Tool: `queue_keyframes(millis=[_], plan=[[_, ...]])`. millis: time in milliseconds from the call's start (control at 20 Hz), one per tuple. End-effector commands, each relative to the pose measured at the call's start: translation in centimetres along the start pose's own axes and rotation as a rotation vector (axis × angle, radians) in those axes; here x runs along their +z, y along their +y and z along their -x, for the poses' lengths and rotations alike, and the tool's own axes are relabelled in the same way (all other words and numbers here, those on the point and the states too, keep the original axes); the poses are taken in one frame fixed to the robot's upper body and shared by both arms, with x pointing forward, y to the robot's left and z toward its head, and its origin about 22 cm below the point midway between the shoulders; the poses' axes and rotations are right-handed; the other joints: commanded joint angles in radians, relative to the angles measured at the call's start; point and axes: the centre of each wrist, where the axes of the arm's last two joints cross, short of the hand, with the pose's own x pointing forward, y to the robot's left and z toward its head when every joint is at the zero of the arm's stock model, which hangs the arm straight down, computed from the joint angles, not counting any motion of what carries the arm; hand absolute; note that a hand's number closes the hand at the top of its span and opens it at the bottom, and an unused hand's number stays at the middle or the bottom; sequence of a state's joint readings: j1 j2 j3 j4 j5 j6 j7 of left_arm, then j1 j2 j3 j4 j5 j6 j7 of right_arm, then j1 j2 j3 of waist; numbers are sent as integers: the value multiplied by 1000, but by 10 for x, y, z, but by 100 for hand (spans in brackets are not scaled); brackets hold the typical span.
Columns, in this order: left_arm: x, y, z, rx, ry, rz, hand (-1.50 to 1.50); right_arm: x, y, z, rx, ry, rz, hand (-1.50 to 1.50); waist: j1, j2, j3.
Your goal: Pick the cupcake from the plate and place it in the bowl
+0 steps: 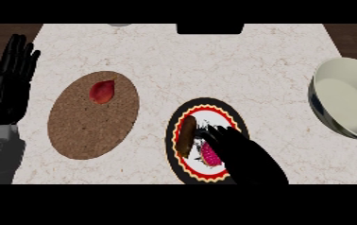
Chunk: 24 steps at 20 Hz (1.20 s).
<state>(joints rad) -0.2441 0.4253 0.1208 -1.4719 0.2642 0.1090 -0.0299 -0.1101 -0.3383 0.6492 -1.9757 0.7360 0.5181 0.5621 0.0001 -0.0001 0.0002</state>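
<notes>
- A pale marbled counter [209, 63] fills the head view, seen from steeply above.
- Low and right of the middle sits a round plate [182, 169] with a black rim and a red and yellow zigzag border.
- On the plate lies the cupcake [210, 156], showing a bright pink patch and some white; a long brown pastry [186, 135] lies just beside it on its left.
- The right hand [241, 155] comes in from the lower edge and covers the right part of the plate. Its fingers bend down over the cupcake, partly hiding it; whether they have closed on it cannot be told.
- The step in hand looks like the grasp itself: the cupcake is on the plate, not yet lifted.
- The bowl [336, 101], pale and deep with a dark outside, stands at the right edge of the counter, partly cut off by the view and well apart from the plate.
- The next move likely calls for closing on the cupcake without dragging the brown pastry, lifting straight up, then travelling right and a little farther away, high enough to pass over the bowl's near rim.
- The counter between plate and bowl is bare, so that path looks open. The bowl stands close to the counter's right edge, so there is little room beyond it.
- To the left lies an oval brown mat [80, 129] with a small red object [102, 91] on it, away from the path.
- The left hand [17, 75] rests at the left edge, fingers straight and pointing up.
</notes>
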Motion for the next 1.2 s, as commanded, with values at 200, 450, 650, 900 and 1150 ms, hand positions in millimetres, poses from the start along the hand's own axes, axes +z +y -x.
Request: queue_keyframes(millis=[200,450,650,900,1150], plan=[[16,3,7,12,-15,-12,0,-19,23,5,-10,-64,-5,-150,1,-1,0],[-2,-16,4,0,-15,-9,0,-20,41,10,24,-85,-18,-150,-3,0,0],[10,-27,-7,9,-3,-6,0,-41,46,2,3,-42,-25,-150,3,-1,0],[7,-3,11,3,-5,-8,0,-51,38,4,14,-29,-32,-150,0,0,0],[5,5,-1,9,-11,-5,0,-58,48,-3,23,2,-44,-150,1,0,0]])
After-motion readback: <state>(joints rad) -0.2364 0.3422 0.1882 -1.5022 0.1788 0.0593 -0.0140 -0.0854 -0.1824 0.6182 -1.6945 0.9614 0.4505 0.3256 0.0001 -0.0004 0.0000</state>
